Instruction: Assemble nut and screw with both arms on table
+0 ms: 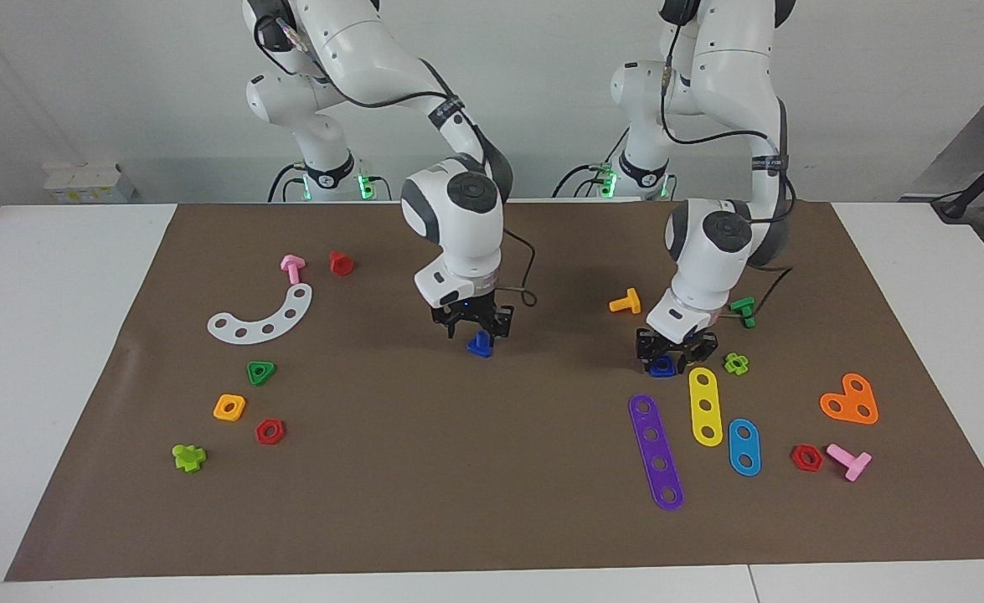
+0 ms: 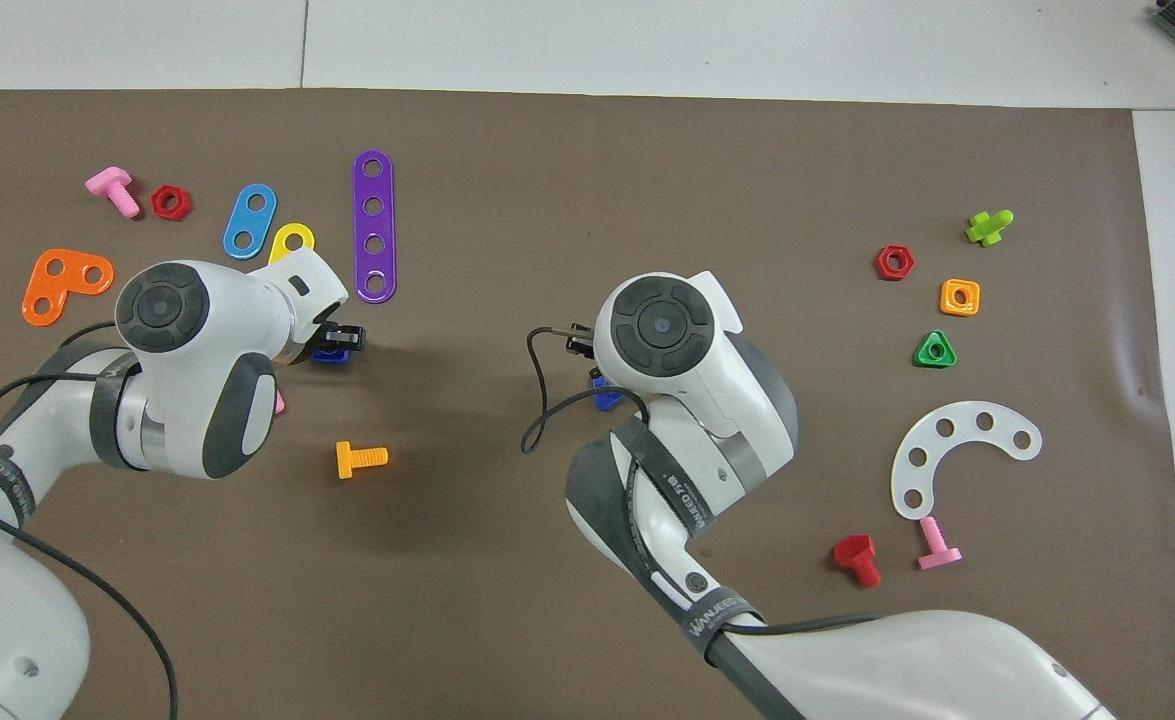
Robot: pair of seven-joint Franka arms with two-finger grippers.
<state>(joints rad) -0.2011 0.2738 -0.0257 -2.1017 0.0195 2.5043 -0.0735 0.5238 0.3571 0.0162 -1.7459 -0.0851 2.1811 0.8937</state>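
The brown mat (image 1: 492, 511) covers most of the white table. My right gripper (image 1: 480, 332) hangs over the middle of the mat, open above the dark blue screw (image 1: 480, 346), which lies on the mat. In the overhead view only a bit of the screw (image 2: 606, 400) shows under the right wrist. My left gripper (image 1: 669, 357) is down at the mat toward the left arm's end, its fingers closing around the dark blue nut (image 1: 663, 366). The nut (image 2: 329, 355) shows at the gripper's tip in the overhead view.
Close to the left gripper lie an orange bolt (image 1: 625, 302), a green bolt (image 1: 744, 311), a light green piece (image 1: 736, 363), a yellow strip (image 1: 705, 405) and a purple strip (image 1: 656, 451). A white curved strip (image 1: 261, 316) and several small nuts lie toward the right arm's end.
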